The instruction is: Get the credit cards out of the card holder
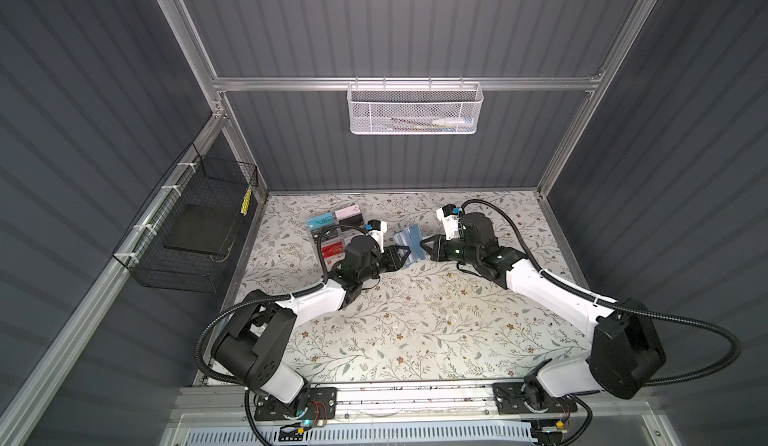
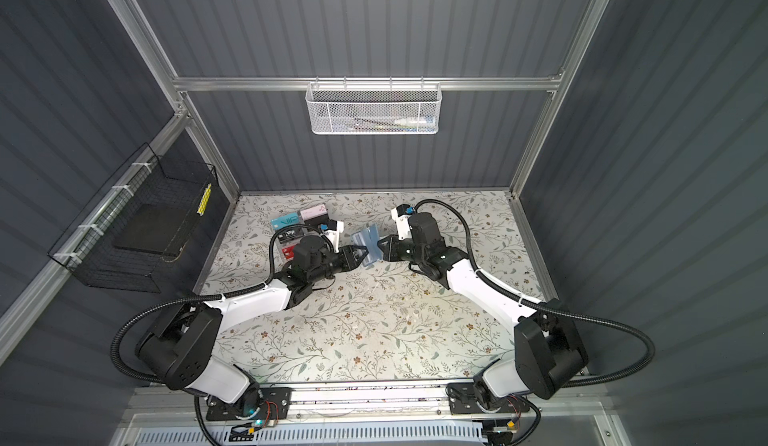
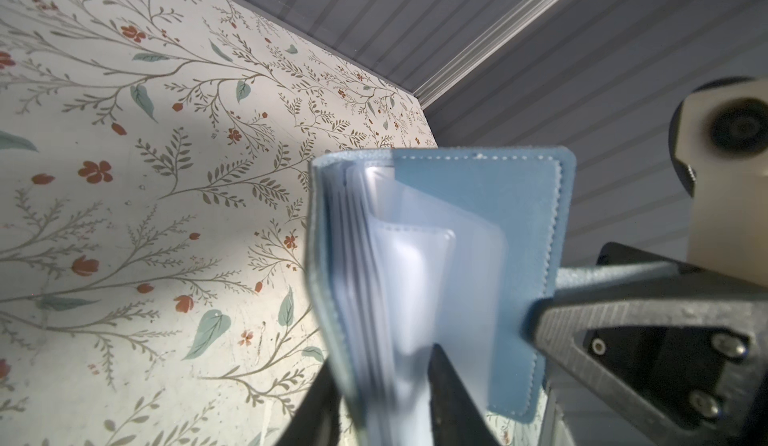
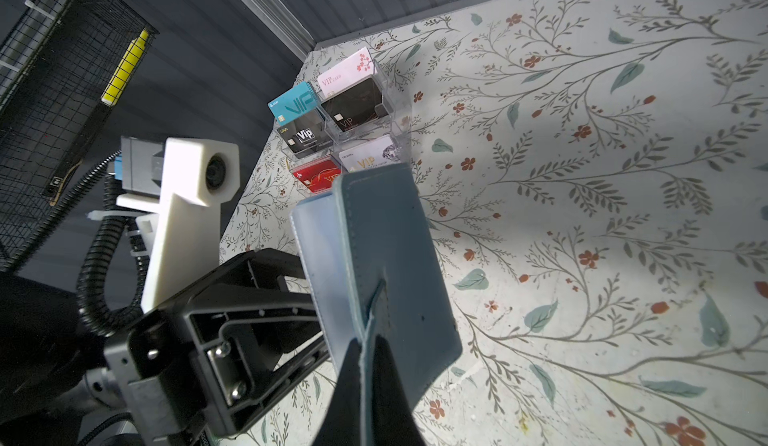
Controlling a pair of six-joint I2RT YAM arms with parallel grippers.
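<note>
Left gripper (image 1: 407, 253) and right gripper (image 1: 423, 245) face each other closely.

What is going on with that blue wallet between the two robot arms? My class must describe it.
The small slate-blue folding card holder hangs open above the floral-patterned table, between both grippers. The right gripper is shut on one cover's edge. The left gripper has its jaws either side of the other cover and the translucent plastic sleeves; whether it grips is unclear. No credit card shows in the sleeves. A clear acrylic rack of coloured cards stands beyond the left arm.
</note>
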